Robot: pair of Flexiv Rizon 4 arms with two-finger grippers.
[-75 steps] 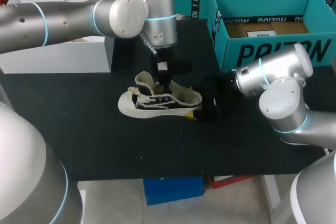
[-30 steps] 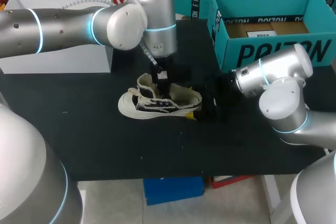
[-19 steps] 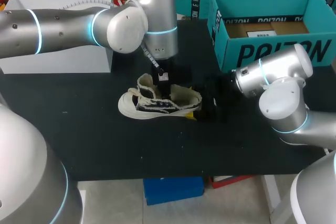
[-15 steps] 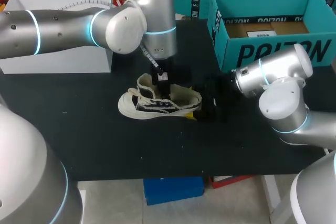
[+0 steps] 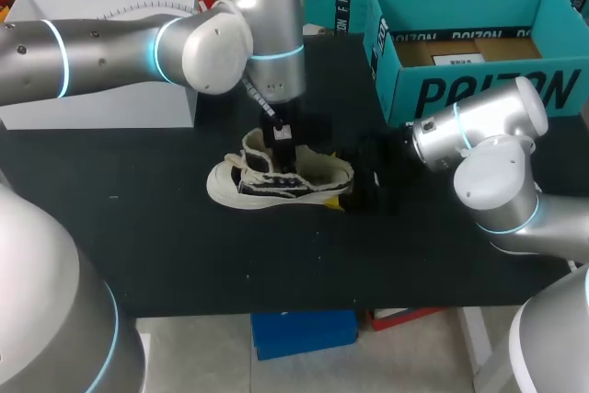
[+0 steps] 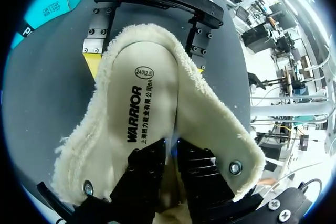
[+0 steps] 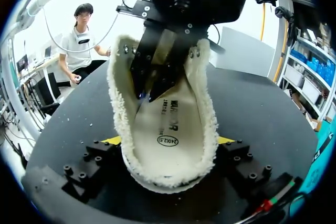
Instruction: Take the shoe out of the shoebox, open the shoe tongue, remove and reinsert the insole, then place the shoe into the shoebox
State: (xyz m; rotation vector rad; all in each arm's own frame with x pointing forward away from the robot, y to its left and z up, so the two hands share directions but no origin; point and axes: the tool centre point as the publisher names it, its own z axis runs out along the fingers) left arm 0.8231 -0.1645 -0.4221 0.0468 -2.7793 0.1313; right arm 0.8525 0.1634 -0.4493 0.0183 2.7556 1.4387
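The low black-and-cream canvas shoe (image 5: 276, 181) with its fleecy lining sits on its sole in the middle of the black table (image 5: 184, 246), toe toward the left arm's side and well clear of the open teal cardboard shoebox (image 5: 460, 89) at the far right; it has not shifted over these last seconds. Its tongue (image 5: 253, 146) stands pulled up and forward, so the mouth gapes; the flat cream insole (image 6: 144, 93) with dark print lies down inside, not lifted anywhere I can see.

What has changed is small: the left end effector (image 6: 171, 148) has sunk a touch lower into the mouth from above; its black fingers now stand pressed almost together at the insole's edge beside the fleece wall, and from here it looks like a pinch on that edge. The right end effector (image 7: 169, 140) has kept where it was, its fingers set wide against both sides of the heel, steadying the shoe.

So I'd judge the insole's removal to be at the grip, with the pull yet to come; the heel hold should stop the shoe rising with it.
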